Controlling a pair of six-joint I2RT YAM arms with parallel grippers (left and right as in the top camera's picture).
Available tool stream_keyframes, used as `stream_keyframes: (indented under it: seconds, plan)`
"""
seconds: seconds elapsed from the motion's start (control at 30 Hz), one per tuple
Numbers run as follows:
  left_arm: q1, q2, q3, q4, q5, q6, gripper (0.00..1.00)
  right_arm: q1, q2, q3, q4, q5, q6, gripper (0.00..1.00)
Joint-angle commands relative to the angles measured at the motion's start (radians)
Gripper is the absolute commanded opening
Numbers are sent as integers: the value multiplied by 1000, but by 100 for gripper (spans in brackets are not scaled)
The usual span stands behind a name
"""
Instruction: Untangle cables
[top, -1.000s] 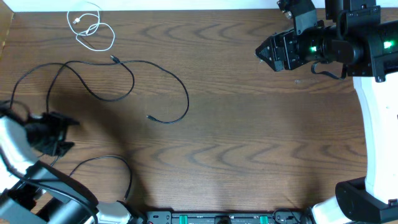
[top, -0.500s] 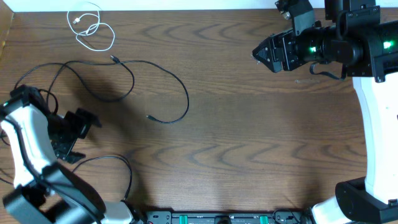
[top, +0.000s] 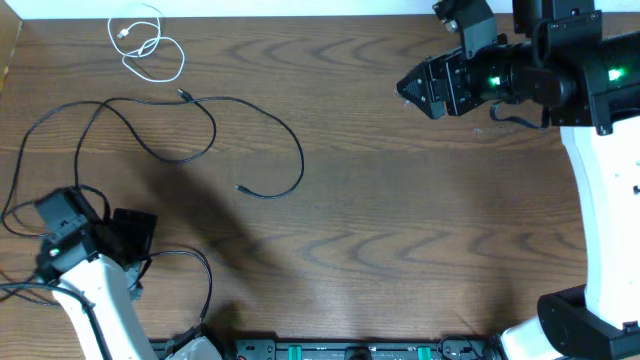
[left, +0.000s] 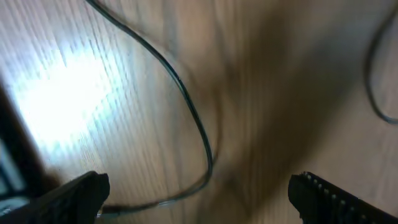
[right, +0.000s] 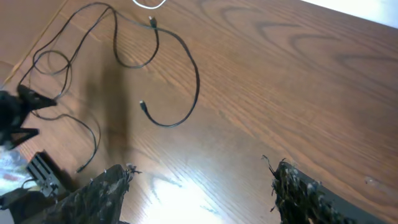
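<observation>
A short white cable (top: 145, 45) lies coiled at the far left corner. A long black cable (top: 215, 125) loops across the left half of the table, one plug end near the middle (top: 240, 187); it also shows in the right wrist view (right: 186, 62). Another black cable (top: 195, 262) curves by the front left; it runs between the fingers in the left wrist view (left: 193, 118). My left gripper (top: 135, 235) is open and empty, low over that cable. My right gripper (top: 410, 88) is open and empty, above the far right of the table.
The wooden table (top: 400, 220) has its left edge near the left arm's base. Thick black arm cords (top: 20, 290) hang at the front left. A rail with green marks (top: 350, 350) runs along the front edge.
My left arm has moved toward the front and slightly right, its gripper now over the front black cable. My right gripper has shifted slightly left. The cables have not moved.
</observation>
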Motion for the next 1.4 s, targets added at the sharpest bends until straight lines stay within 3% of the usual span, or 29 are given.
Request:
stream_keyframes:
  seconds: [0.0, 0.23, 0.6, 0.97, 1.1, 1.23, 1.37]
  plan:
    - [-1, 46, -73, 87, -10, -142, 98, 13, -3, -1, 0, -11, 16, 72]
    - [-2, 190, -87, 153, 20, -158, 100, 18, -3, -1, 0, -11, 16, 72]
    - [-1, 408, -87, 272, 28, -167, 84, 18, -3, -1, -3, -10, 16, 72]
    - [-1, 414, -87, 370, 31, -169, 24, 18, -3, -1, -4, -11, 16, 72]
    - [-1, 414, -86, 393, 40, -203, 22, 18, -3, -1, -6, -10, 16, 72]
    - [1, 413, -86, 457, 161, -210, 21, 18, -3, -1, -11, -11, 16, 72]
    - [1, 413, -79, 539, 270, -222, 14, 18, -3, -1, -33, -7, 16, 71]
